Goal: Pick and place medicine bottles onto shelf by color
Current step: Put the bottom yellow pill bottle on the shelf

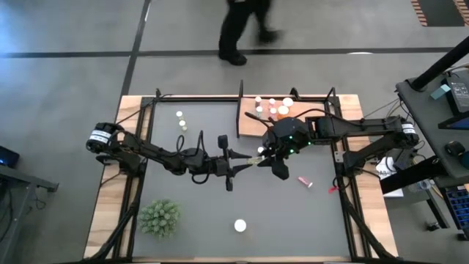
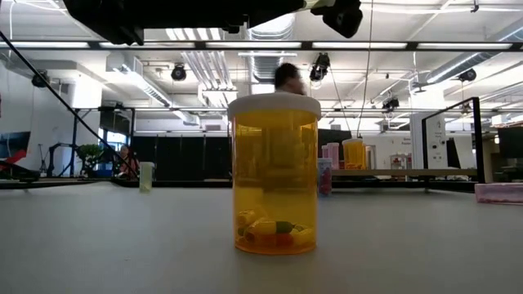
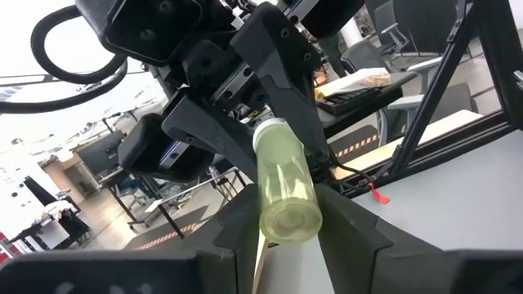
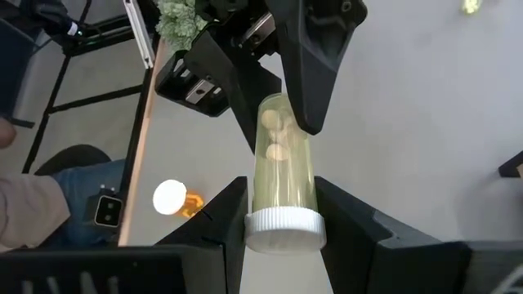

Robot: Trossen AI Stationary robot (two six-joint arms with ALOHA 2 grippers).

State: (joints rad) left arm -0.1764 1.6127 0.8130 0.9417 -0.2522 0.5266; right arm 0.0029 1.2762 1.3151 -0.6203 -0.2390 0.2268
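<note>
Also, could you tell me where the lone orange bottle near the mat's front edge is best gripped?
Probably across the orange bottle body, just under its white cap, coming straight down from above: it stands upright and alone on the mat, the plant well apart. Left claw and right claw both hold the yellow-green bottle above mid-mat.

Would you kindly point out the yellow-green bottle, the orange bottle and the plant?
yellow-green bottle point(image 4: 282, 175), right wrist view, clear body.
orange bottle point(image 2: 274, 184), low view, body.
plant point(image 1: 160, 218), high view, middle of leaves.
</note>
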